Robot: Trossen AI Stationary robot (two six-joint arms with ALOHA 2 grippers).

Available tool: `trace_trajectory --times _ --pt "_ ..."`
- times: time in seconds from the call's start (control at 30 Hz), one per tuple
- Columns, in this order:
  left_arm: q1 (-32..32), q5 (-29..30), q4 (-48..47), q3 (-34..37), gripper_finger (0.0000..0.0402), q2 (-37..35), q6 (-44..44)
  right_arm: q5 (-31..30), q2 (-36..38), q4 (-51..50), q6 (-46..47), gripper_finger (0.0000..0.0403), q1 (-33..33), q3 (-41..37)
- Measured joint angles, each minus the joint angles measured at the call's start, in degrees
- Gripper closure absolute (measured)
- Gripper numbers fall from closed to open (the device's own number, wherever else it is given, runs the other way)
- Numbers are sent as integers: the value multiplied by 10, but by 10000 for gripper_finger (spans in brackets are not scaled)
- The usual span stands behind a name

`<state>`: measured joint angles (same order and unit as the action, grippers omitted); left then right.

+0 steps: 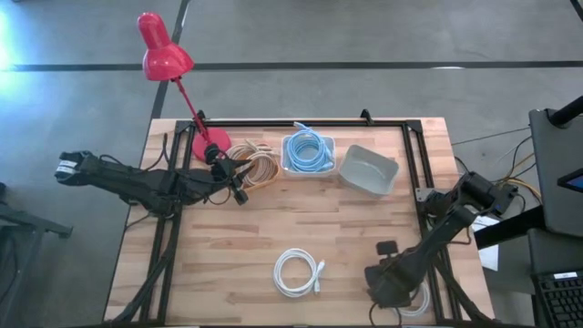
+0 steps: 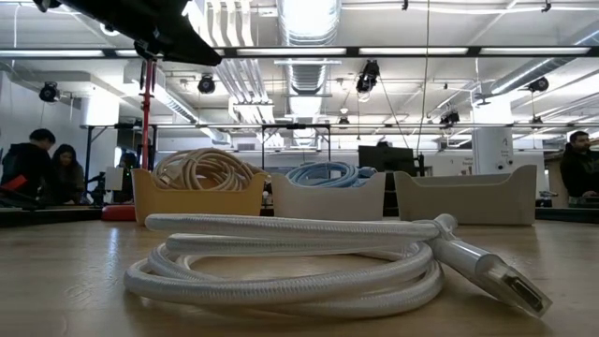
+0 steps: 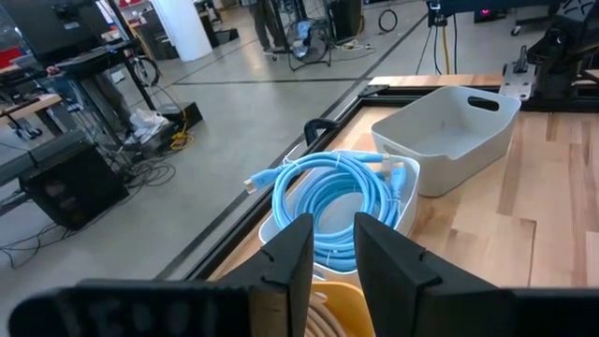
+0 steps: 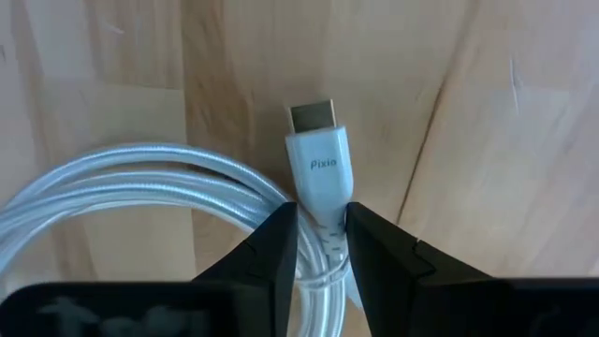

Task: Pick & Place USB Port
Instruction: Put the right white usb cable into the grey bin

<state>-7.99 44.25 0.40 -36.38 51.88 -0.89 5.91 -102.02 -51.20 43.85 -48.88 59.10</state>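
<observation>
White plug, grey lettering: "Pixio" reads clearly on the connector (image 4: 318, 178) in the right wrist view, the only writing legible anywhere. The right gripper (image 4: 320, 245) has its two dark fingers (image 4: 270, 248) set narrowly on either side of the cable just behind that plug, not yet pinching it, with the metal tip pointing away over bare wood.

From above, things look different: a white coiled cable (image 1: 299, 272) lies on the table (image 1: 228, 246) near the front edge, while the right gripper (image 1: 390, 284) sits beside it toward the right front corner, over a second pale coil barely showing under the arm. Which coil the wrist camera sees, I cannot tell for certain.

Light butcher-block planks form the tabletop, framed by black rails, on a grey concrete floor. A red desk lamp (image 1: 166, 56) stands at the back left.

Along the back sit three bins: a yellow bin (image 2: 198, 198) of beige cable, a white bin (image 1: 308, 153) of blue cable (image 3: 342, 192), and a grey bin (image 1: 369, 169) with nothing visible in it. The left gripper (image 1: 233, 176) hovers by the beige coil, its fingers (image 3: 285, 267) a narrow gap apart with nothing between them.

At table height the white coil fills the foreground, with people (image 2: 37, 164) and ceiling lights in the room behind.
</observation>
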Motion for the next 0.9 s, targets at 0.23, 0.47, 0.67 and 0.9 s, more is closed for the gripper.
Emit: trace_trajectory --times 0.23,0.47,0.67,0.9 --pt "0 0 0 0 305 0 8 1 -5 -6 -21 307 1 0" --pt "0 0 0 0 305 0 16 -53 14 -9 29 316 0 -4" --pt "0 0 0 0 305 0 16 -61 14 -9 41 365 5 -3" --pt "0 0 0 1 305 0 16 -86 55 -11 100 394 25 7"
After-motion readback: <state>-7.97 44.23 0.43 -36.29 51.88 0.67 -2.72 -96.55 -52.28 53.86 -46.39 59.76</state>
